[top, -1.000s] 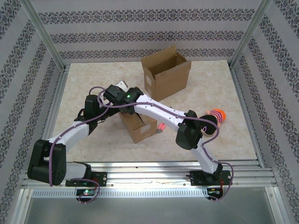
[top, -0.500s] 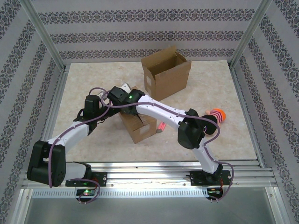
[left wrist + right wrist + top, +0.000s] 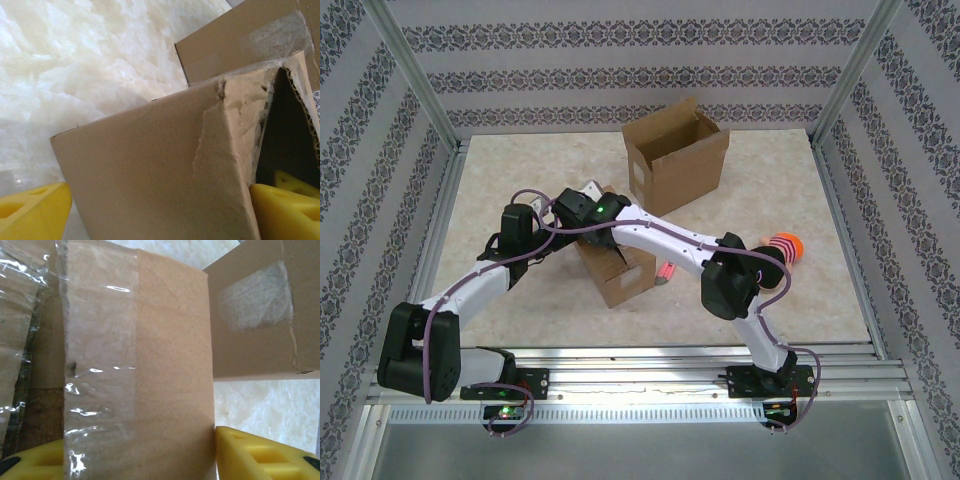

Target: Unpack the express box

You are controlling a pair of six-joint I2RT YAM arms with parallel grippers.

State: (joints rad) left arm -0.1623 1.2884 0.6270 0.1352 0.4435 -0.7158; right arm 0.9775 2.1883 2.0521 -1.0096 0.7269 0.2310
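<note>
Express box [image 3: 620, 275], a small brown carton, sits mid-frame on the tabletop [image 3: 520, 170] in the top external view. The left arm [image 3: 470, 285] and the right arm [image 3: 660, 240] meet over its upper left corner. A larger open carton [image 3: 675, 150] stands close by at top centre, and a striped toy [image 3: 783, 246] lies at the right. In the left wrist view the box's corner fills the lower centre, its corrugated edge [image 3: 240, 105] ragged and torn beside a dark opening at the right. The left fingers [image 3: 32, 210] stand wide apart astride that corner, one at the lower left just beside the wall and one at the lower right, and I judge them not clamped. In the right wrist view a cardboard panel runs down the centre, with a glossy strip of clear tape [image 3: 100, 365] on its left half. The right fingers [image 3: 260, 455] sit at both bottom corners, closing on the panel's two sides but not yet gripping it. The box looks light and fairly stiff across its panels, but the flaps will bend and tear, and it will likely slide on the smooth tabletop. The tape looks slippery, so bare cardboard at a wall's rim is the better hold, with one arm bracing while the other lifts a flap.
</note>
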